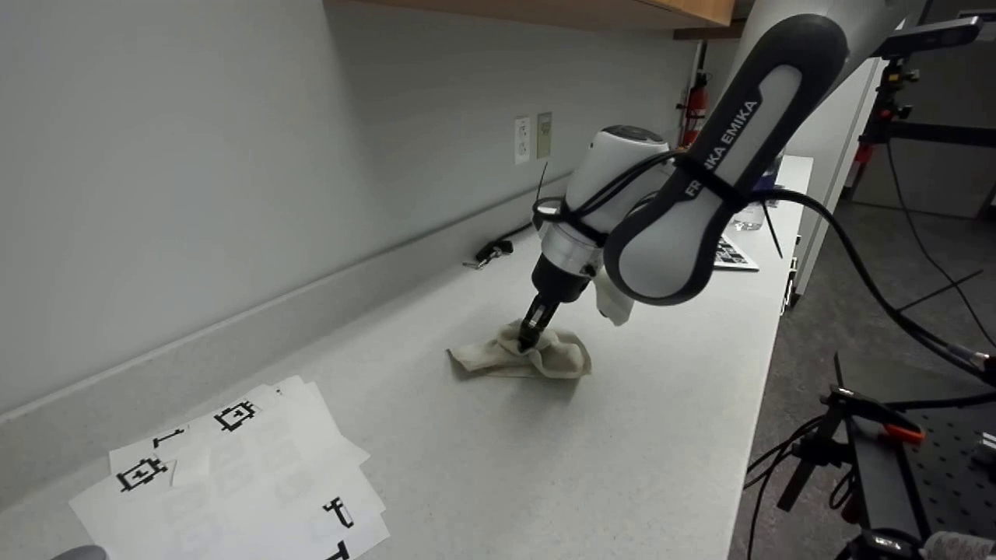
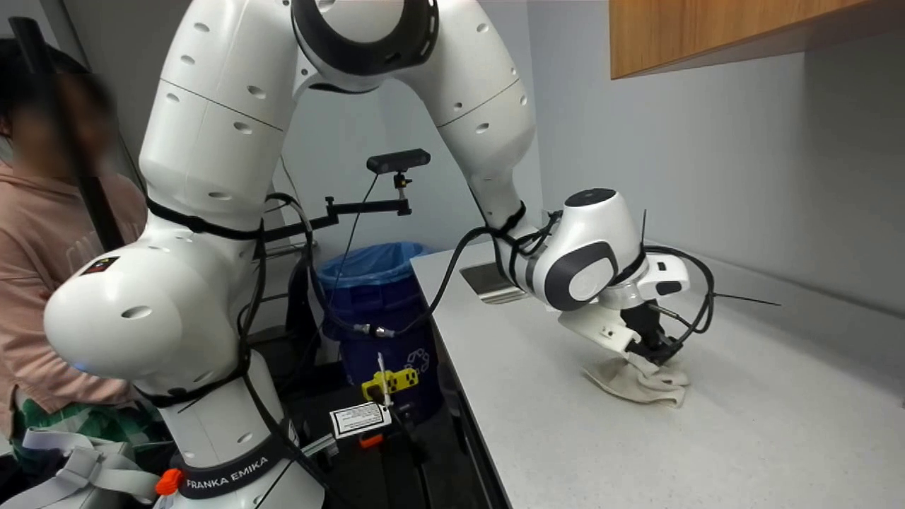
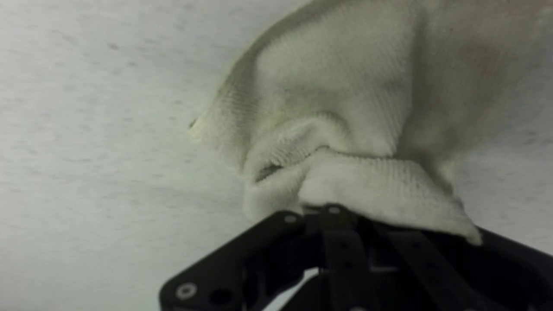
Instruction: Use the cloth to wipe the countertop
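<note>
On the countertop (image 1: 622, 443), crumpled cloth (image 1: 566, 361), fingers (image 1: 530, 336) apparently pinching it

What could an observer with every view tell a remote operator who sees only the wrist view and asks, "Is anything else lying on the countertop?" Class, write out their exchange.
Observer: Yes, papers with black marks lie on the countertop, apart from the cloth.
Operator: What's overhead?
Observer: A wood-coloured cabinet hangs above the countertop.
Operator: Is anyone around?
Observer: Yes, a person in a pink top, partly hidden behind the arm in an exterior view.
</note>
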Motion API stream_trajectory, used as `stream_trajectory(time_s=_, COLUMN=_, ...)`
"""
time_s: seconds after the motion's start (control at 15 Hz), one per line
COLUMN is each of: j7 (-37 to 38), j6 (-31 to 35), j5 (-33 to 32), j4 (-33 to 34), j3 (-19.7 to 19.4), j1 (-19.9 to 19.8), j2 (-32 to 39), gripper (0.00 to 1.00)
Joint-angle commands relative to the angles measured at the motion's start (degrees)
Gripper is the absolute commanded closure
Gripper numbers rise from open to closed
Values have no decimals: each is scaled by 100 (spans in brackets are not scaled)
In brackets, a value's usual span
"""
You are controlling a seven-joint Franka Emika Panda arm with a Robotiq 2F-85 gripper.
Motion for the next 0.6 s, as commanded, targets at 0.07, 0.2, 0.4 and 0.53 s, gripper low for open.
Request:
stream_trajectory(time_s=0.07, j7=200, j6=212, j5=139, j4=-324, j3=-676, j1=-38, j2=-369, gripper=99)
stream_trajectory(time_s=0.2, j7=245, j6=286, j5=141, j4=-412, j3=-892, j1=-74, j2=-463, gripper=99)
stream_trajectory(time_s=0.4, j7=293, j6=233, j5=124, j4=-376, j3=-1073, j1=0, j2=-437, gripper=99)
stream_trajectory(time_s=0.53, j7=331, j6=183, j5=117, j4=-306, j3=-1101, j1=129, j2=-324, gripper=99)
